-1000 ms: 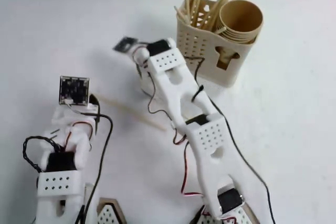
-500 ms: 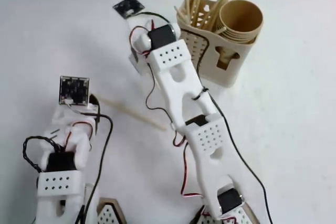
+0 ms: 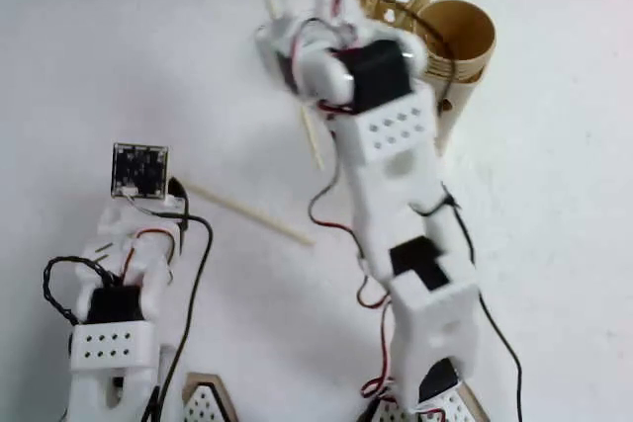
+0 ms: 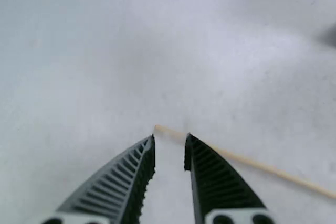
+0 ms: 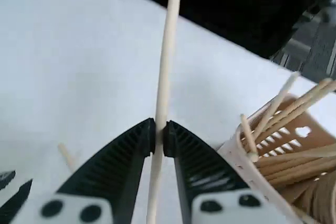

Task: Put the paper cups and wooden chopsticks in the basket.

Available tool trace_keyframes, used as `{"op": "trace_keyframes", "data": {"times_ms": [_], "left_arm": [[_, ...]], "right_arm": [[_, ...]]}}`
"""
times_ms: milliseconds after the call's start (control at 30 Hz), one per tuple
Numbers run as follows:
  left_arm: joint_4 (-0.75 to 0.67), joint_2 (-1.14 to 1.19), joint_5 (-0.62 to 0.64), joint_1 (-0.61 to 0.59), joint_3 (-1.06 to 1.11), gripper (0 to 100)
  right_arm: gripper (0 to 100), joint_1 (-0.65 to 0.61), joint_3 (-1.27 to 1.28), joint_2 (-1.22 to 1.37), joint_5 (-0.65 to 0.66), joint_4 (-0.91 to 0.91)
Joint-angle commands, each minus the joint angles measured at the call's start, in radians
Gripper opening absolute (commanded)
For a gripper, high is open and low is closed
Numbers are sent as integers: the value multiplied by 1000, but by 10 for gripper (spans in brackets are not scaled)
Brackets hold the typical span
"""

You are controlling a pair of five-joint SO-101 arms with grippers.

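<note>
My right gripper [image 5: 159, 129] is shut on a wooden chopstick [image 5: 168, 51] and holds it in the air beside the white basket [image 5: 247, 163]. In the high view that chopstick [image 3: 297, 96] slants down past the raised right arm, just left of the basket [image 3: 447, 111]. The basket holds stacked paper cups [image 3: 462, 37] and several chopsticks [image 3: 396, 2]. A second chopstick [image 3: 247, 212] lies flat on the table. My left gripper [image 4: 169, 145] is low over the table and open, its tips at the near end of that chopstick [image 4: 252, 163].
The white table [image 3: 554, 195] has free room to the right of the basket and at the far left. The left arm [image 3: 119, 294] sits at the front left, with loose cables beside it. A dark floor lies beyond the table's far edge.
The right arm has risen from the table with a chopstick in its gripper and swung toward the basket. The left arm and the lying chopstick have not moved.
</note>
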Motion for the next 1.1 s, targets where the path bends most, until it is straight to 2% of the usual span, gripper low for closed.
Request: {"op": "trace_keyframes", "data": {"times_ms": [0,167,267,467,833,1067], "left_arm": [[-26,-19,0,-8,-8,109],[-26,-19,0,-8,-8,109],[-26,-19,0,-8,-8,109],[-26,-19,0,-8,-8,109],[-26,-19,0,-8,-8,109],[-26,-19,0,-8,-8,109]], "right_arm": [[17,38,-52,-131,-11,-77],[17,97,-51,-202,-11,-180],[17,114,-52,-211,-11,-182],[17,114,-112,-217,-11,-111],[17,90,-324,-217,-11,153],[17,114,-364,-225,-11,165]]}}
